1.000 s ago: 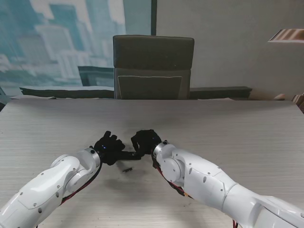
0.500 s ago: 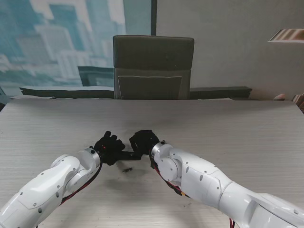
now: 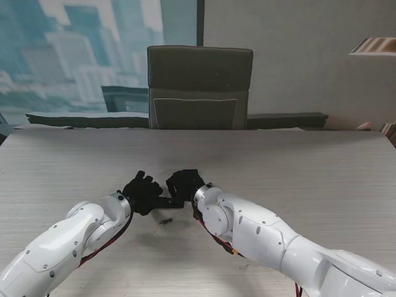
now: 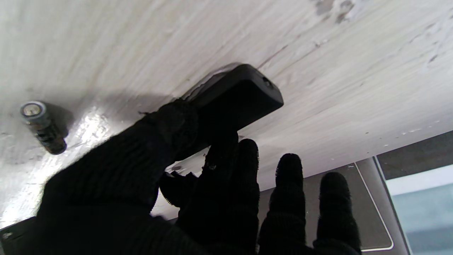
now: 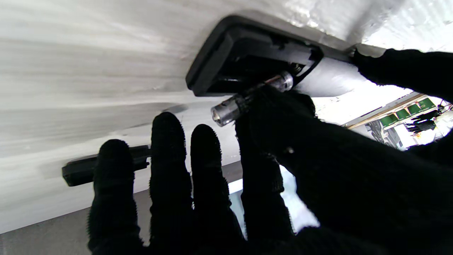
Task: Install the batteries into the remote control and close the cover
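Observation:
The black remote [image 4: 244, 90] lies on the table between my two gloved hands, and its open battery compartment [image 5: 254, 58] faces up in the right wrist view. My left hand [image 3: 142, 192] [image 4: 159, 184] is part open at one end of the remote, thumb resting against it. My right hand [image 3: 184, 184] [image 5: 254, 177] is shut on a battery [image 5: 247, 100], held slanted between thumb and forefinger, one end at the compartment's edge. A second battery [image 3: 165, 220] [image 4: 42, 126] lies loose on the table nearer to me. A flat black piece [image 5: 79, 170], seemingly the cover, lies beyond my right fingers.
The pale wood-grain table [image 3: 297, 173] stretches wide on both sides of my hands. A dark office chair [image 3: 199, 86] stands behind the far edge of the table.
My right hand and forearm have crept a little to the left, closer to the left hand. The left hand, the remote and the loose battery have stayed put.

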Available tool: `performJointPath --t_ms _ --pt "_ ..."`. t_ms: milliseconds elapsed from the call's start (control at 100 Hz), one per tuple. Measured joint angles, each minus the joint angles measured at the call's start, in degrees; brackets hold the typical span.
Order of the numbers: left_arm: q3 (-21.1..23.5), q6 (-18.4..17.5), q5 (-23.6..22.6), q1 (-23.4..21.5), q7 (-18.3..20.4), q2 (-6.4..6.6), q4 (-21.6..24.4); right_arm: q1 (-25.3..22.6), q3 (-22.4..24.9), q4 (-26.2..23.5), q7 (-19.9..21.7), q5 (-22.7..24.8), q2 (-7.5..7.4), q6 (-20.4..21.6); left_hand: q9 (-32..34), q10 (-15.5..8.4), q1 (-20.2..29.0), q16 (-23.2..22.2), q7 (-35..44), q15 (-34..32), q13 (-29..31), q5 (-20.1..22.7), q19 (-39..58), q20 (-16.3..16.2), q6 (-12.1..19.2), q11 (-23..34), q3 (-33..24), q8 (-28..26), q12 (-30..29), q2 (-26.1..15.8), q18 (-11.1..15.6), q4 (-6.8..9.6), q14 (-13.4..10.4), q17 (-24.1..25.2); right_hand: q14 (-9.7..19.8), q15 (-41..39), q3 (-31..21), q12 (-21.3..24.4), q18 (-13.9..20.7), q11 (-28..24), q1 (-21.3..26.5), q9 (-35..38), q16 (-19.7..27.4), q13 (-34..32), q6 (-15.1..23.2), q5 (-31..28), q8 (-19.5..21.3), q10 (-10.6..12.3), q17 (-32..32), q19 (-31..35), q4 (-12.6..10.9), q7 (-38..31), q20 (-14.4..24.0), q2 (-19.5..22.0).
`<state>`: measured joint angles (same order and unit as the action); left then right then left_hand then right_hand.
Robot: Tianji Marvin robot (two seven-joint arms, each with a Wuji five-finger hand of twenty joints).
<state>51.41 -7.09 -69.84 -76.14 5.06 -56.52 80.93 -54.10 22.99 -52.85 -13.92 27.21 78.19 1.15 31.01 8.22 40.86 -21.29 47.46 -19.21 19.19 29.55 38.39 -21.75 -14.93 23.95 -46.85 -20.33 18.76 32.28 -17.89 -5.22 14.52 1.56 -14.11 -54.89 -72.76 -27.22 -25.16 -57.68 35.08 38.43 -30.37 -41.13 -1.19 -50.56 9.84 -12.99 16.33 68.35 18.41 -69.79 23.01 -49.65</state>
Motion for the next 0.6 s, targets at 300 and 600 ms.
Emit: performJointPath --t_ms 300,600 --pt "0.07 0.02 0.03 -0.04 0.07 -0.02 0.03 -0.70 0.66 -0.79 -0.12 0.09 -0.17 -1.25 0.00 0.01 0.01 0.00 0.00 -0.01 0.00 0.00 0.00 0.00 0.00 0.00 0.24 0.00 0.00 -0.13 0.00 0.00 0.00 0.00 0.12 -0.57 0.25 0.00 -0.03 0.01 -1.97 0.00 -0.09 0.05 2.50 -0.54 2.18 -0.10 -0.09 0.00 0.00 -2.81 0.00 -2.12" --pt "0.15 0.04 0.10 -0.11 0.17 -0.04 0.12 -0.91 0.62 -1.11 -0.33 0.34 -0.23 -1.81 0.00 0.01 0.14 0.00 0.00 0.00 0.00 0.00 0.00 0.00 0.00 0.00 1.03 0.00 0.00 -0.62 0.00 0.00 0.00 0.00 0.16 -0.91 0.29 0.00 -0.05 0.01 -3.74 0.00 -0.12 0.18 4.07 -0.20 6.68 -0.16 -0.09 -0.01 0.00 -6.48 0.00 -4.77"
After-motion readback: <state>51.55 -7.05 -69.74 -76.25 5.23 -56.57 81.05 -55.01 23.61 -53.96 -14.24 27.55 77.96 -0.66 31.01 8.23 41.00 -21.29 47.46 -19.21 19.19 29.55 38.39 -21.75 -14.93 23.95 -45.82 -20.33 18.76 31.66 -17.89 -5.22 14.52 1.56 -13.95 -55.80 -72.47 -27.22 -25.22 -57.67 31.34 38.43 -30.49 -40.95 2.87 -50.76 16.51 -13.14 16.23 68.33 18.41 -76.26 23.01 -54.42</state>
